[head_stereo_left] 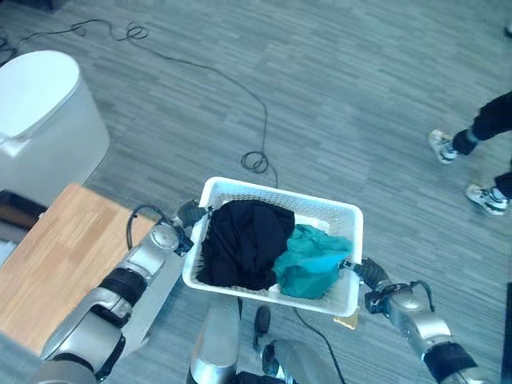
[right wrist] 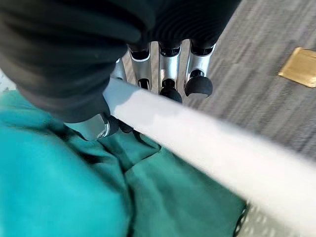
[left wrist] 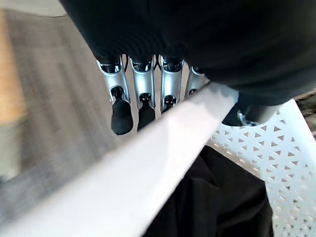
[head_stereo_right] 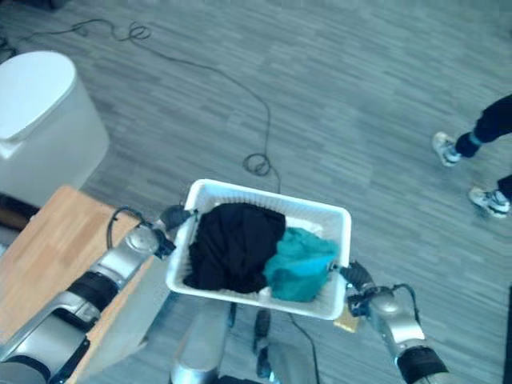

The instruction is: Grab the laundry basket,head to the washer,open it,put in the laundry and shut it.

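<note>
- White laundry basket [head_stereo_left: 332,214]: held up above the grey plank floor [head_stereo_left: 344,88], between the two hands, one short end in each.
- Left hand [head_stereo_left: 189,214]: at the basket's left rim. In the left wrist view its fingers [left wrist: 121,106] hang down outside the white rim [left wrist: 163,148] and the thumb sits inside the perforated wall, so the rim is pinched between them.
- Right hand [head_stereo_left: 370,274]: at the basket's right rim. In the right wrist view its fingers [right wrist: 197,79] curl over the outside of the rim [right wrist: 197,133], thumb on the inside against the cloth; the rim is gripped.
- Contents: a black garment [head_stereo_left: 244,240] fills the left and middle of the basket; a teal garment [head_stereo_left: 310,260] lies to the right, touching the black one and reaching the right rim.
- White appliance with a rounded lid [head_stereo_left: 40,120]: stands on the floor at far left, lid down, well apart from the basket.
- Wooden table [head_stereo_left: 48,264]: at lower left, just beside the left arm.
- A person's legs and shoes [head_stereo_left: 472,168]: at the right edge, well apart from the basket.
- Small tan square piece [right wrist: 298,66]: on the floor below the basket's right end.
</note>
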`<state>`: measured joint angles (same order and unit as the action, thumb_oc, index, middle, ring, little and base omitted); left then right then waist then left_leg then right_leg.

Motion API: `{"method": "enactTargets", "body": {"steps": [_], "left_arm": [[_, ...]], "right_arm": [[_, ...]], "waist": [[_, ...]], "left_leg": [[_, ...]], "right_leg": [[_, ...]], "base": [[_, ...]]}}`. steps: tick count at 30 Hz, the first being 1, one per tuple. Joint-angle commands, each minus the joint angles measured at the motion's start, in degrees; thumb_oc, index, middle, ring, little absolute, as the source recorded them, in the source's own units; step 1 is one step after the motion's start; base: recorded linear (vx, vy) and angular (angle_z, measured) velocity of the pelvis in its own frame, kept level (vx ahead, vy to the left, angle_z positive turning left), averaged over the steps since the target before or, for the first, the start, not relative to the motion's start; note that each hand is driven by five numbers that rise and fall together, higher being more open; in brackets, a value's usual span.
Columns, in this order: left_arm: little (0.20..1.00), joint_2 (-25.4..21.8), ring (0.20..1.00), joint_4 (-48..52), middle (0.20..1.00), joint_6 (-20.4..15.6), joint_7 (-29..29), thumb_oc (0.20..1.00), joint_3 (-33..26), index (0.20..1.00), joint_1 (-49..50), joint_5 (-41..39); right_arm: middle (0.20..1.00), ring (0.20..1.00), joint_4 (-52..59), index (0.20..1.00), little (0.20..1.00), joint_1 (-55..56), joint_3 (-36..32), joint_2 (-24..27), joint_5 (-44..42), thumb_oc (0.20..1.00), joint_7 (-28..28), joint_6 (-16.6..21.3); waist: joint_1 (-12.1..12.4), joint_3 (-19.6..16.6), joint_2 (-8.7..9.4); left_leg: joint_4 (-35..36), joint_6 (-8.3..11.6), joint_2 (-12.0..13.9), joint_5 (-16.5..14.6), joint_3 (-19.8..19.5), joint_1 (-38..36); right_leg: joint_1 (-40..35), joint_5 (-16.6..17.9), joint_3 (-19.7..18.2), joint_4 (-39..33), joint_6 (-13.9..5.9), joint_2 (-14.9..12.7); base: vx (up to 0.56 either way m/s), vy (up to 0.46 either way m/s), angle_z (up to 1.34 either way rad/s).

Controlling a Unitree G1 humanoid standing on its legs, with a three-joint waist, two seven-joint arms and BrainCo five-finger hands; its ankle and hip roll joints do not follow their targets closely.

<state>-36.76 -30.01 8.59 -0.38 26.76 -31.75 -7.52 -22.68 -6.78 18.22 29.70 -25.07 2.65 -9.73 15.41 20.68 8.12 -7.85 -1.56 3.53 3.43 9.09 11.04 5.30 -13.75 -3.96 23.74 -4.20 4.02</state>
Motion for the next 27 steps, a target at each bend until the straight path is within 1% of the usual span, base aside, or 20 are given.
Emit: {"method": "enactTargets", "body": {"steps": [1,2,3,6,7,8,10,11,12,13,14,16,18,20,21,22,23,25,26,27], "left_arm": [[0.200,-4.49,0.200,1.54,0.200,-2.65,2.14,0.200,-6.07,0.200,0.76,0.66],[0.200,-4.67,0.200,1.74,0.200,-2.54,2.26,0.200,-6.46,0.200,1.28,0.82],[0.200,-4.77,0.200,1.95,0.200,-2.59,2.61,0.200,-6.65,0.200,1.40,0.69],[0.200,-4.25,0.200,1.65,0.200,-2.29,3.42,0.200,-7.14,0.200,0.72,0.68],[0.200,-3.95,0.200,1.29,0.200,-2.27,3.60,0.200,-7.08,0.200,0.30,0.44],[0.200,-3.34,0.200,1.37,0.200,-2.40,3.76,0.200,-6.41,0.200,-0.36,-0.05],[0.200,-2.65,0.200,0.94,0.200,-2.49,3.50,0.200,-5.26,0.200,-1.38,0.09],[0.200,-2.42,0.200,0.66,0.200,-2.47,3.54,0.200,-4.85,0.200,-1.89,0.17],[0.200,-2.38,0.200,0.59,0.200,-2.49,3.55,0.200,-4.79,0.200,-1.92,0.17],[0.200,-2.08,0.200,0.12,0.200,-2.51,3.62,0.200,-4.40,0.200,-2.51,0.38],[0.200,-1.83,0.200,-0.12,0.200,-2.60,3.66,0.200,-4.46,0.200,-2.55,0.44],[0.200,-1.65,0.200,-0.28,0.200,-2.74,3.87,0.200,-4.48,0.200,-2.60,0.52],[0.200,-1.39,0.200,-0.85,0.200,-3.13,4.34,0.200,-5.05,0.200,-2.33,0.84],[0.200,-1.27,0.200,-0.94,0.200,-3.29,4.07,0.200,-4.80,0.200,-2.58,0.83],[0.200,-1.26,0.200,-0.91,0.200,-3.28,4.07,0.200,-4.80,0.200,-2.52,0.83],[0.200,-0.19,0.200,-1.88,0.200,-3.79,4.28,0.200,-5.01,0.200,-2.01,0.36],[0.200,0.12,0.200,-1.97,0.200,-3.84,4.39,0.200,-5.10,0.200,-1.44,-0.09],[0.200,-0.16,0.200,-2.02,0.200,-3.47,4.60,0.200,-5.18,0.200,-1.26,-0.85],[0.200,-0.21,0.200,-2.02,0.200,-3.46,4.60,0.200,-5.17,0.200,-1.28,-0.85],[0.200,-0.54,0.200,-0.96,0.200,-3.23,4.55,0.200,-4.80,0.200,-1.99,-1.33]], "right_arm": [[0.200,0.200,0.64,0.200,0.200,-0.11,-5.20,-1.58,-3.37,0.200,3.36,3.64],[0.200,0.200,0.99,0.200,0.200,-0.34,-5.26,-1.78,-2.80,0.200,3.69,3.32],[0.200,0.200,1.41,0.200,0.200,-0.47,-5.44,-1.82,-2.37,0.200,3.51,3.47],[0.200,0.200,1.88,0.200,0.200,-1.26,-5.58,-1.97,-1.36,0.200,3.30,3.47],[0.200,0.200,1.93,0.200,0.200,-1.63,-5.91,-1.82,-1.38,0.200,3.14,3.76],[0.200,0.200,2.24,0.200,0.200,-1.12,-6.72,-0.97,-1.51,0.200,2.71,3.86],[0.200,0.200,2.46,0.200,0.200,-0.27,-7.97,0.24,-1.79,0.200,2.18,3.89],[0.200,0.200,2.57,0.200,0.200,-0.11,-8.25,0.67,-2.09,0.200,2.05,3.90],[0.200,0.200,2.59,0.200,0.200,-0.05,-8.28,0.69,-2.11,0.200,2.04,3.89],[0.200,0.200,2.45,0.200,0.200,0.03,-8.43,0.88,-2.41,0.200,1.95,3.85],[0.200,0.200,2.52,0.200,0.200,0.23,-8.93,1.34,-2.76,0.200,2.02,3.69],[0.200,0.200,2.41,0.200,0.200,0.14,-8.92,1.18,-2.86,0.200,2.07,3.64],[0.200,0.200,2.14,0.200,0.200,0.17,-8.52,0.65,-2.65,0.200,2.54,3.49],[0.200,0.200,3.07,0.200,0.200,1.44,-8.74,0.99,-2.39,0.200,3.20,2.85],[0.200,0.200,3.13,0.200,0.200,1.52,-8.75,0.99,-2.37,0.200,3.19,2.82],[0.200,0.200,3.40,0.200,0.200,2.93,-8.99,1.71,-2.65,0.200,3.71,2.83],[0.200,0.200,3.38,0.200,0.200,3.47,-8.73,1.96,-3.19,0.200,3.77,2.77],[0.200,0.200,2.90,0.200,0.200,3.17,-8.03,2.47,-4.48,0.200,3.43,3.03],[0.200,0.200,2.88,0.200,0.200,3.13,-8.02,2.43,-4.49,0.200,3.43,3.04],[0.200,0.200,3.29,0.200,0.200,3.04,-7.66,3.24,-5.74,0.200,2.57,3.22]], "waist": [[0.32,-5.88,2.87],[-0.37,-5.87,2.22],[-1.06,-5.24,1.60],[-2.78,-4.56,-0.72],[-3.76,-4.02,-1.78],[-5.62,-3.27,-3.40],[-7.76,-2.95,-3.95],[-8.46,-3.06,-3.82],[-8.60,-2.99,-4.02],[-9.27,-2.86,-4.06],[-10.39,-2.54,-4.72],[-10.85,-2.32,-4.80],[-11.81,-1.68,-5.18],[-12.65,-2.73,-3.50],[-12.69,-2.64,-3.60],[-14.16,-4.73,-2.98],[-14.27,-5.61,-3.57],[-13.69,-5.71,-3.10],[-13.95,-5.86,-2.85],[-12.81,-4.93,-1.66]], "left_leg": [[-1.33,-3.62,-6.41,-1.13,0.14,6.19],[-1.49,-4.03,-5.80,-2.13,-0.21,4.65],[-1.76,-4.44,-5.69,-3.08,-0.69,3.33],[-0.99,-5.39,-4.95,-4.34,-1.88,-0.10],[-0.37,-5.20,-4.66,-5.04,-2.46,-2.33],[-0.14,-3.89,-4.74,-6.13,-4.54,-5.38],[-1.15,-2.21,-5.23,-8.77,-6.39,-7.91],[-1.30,-1.46,-5.56,-9.64,-7.02,-8.49],[-1.46,-1.40,-5.39,-9.90,-7.25,-8.64],[-1.82,-0.84,-5.54,-11.32,-8.16,-9.57],[-1.74,-0.22,-5.39,-13.77,-10.08,-12.34],[-1.63,-0.07,-5.51,-14.52,-10.86,-13.38],[-1.68,0.32,-5.29,-17.34,-12.57,-16.99],[-1.39,0.86,-5.63,-19.28,-13.50,-19.39],[-1.42,0.85,-5.55,-19.37,-13.56,-19.56],[-3.91,2.27,-1.97,-19.21,-14.86,-22.40],[-8.50,2.86,0.33,-16.83,-15.29,-21.51],[-23.17,3.60,4.16,-7.20,-13.93,-16.21],[-23.17,3.60,3.89,-6.92,-14.18,-15.82],[-36.28,1.51,6.23,-3.63,-13.14,-9.60]], "right_leg": [[-13.62,15.33,7.87,4.71,-10.36,-0.19],[-11.75,18.56,8.92,9.16,-10.80,-0.43],[-9.78,19.07,9.89,13.26,-10.80,-0.91],[-3.73,17.75,11.75,19.17,-10.80,-1.61],[-0.33,15.92,12.89,18.89,-9.70,-3.92],[3.32,11.89,16.46,13.80,-6.37,-8.18],[5.17,8.85,18.57,3.65,-4.06,-11.64],[5.96,9.90,18.26,-2.27,-3.79,-13.17],[5.45,9.89,18.55,-2.68,-3.79,-12.98],[6.29,11.57,17.19,-8.01,-4.24,-14.46],[8.61,15.08,13.65,-15.56,-5.47,-16.74],[9.98,16.52,12.27,-17.89,-5.96,-17.69],[11.98,19.32,11.82,-20.90,-7.10,-18.72],[10.00,20.40,11.12,-19.52,-7.45,-18.51],[9.79,20.32,11.23,-19.49,-7.47,-18.47],[9.97,20.49,10.86,-15.54,-6.78,-16.44],[8.64,18.91,11.53,-14.23,-5.54,-14.45],[4.73,16.56,13.96,-14.15,-2.52,-12.20],[4.86,16.78,14.13,-14.37,-2.51,-12.48],[1.30,14.60,14.78,-15.38,0.62,-9.94]], "base": [[0.57,0.097,-0.63],[0.42,0.068,-0.23],[0.37,0.088,-0.01],[0.23,0.095,0.12],[0.55,0.078,0.31],[0.59,-0.010,0.32],[0.52,-0.137,0.65],[0.28,-0.131,0.86],[0.27,-0.137,1.10],[0.47,-0.195,1.07],[0.46,-0.193,0.99],[0.43,-0.172,0.77],[0.56,-0.237,0.70],[0.36,-0.172,0.69],[0.63,-0.373,0.47],[0.69,-0.441,0.10],[0.79,-0.591,0.05],[0.32,-0.364,0.32],[0.30,-0.468,0.19],[0.17,-0.314,-0.03]]}}
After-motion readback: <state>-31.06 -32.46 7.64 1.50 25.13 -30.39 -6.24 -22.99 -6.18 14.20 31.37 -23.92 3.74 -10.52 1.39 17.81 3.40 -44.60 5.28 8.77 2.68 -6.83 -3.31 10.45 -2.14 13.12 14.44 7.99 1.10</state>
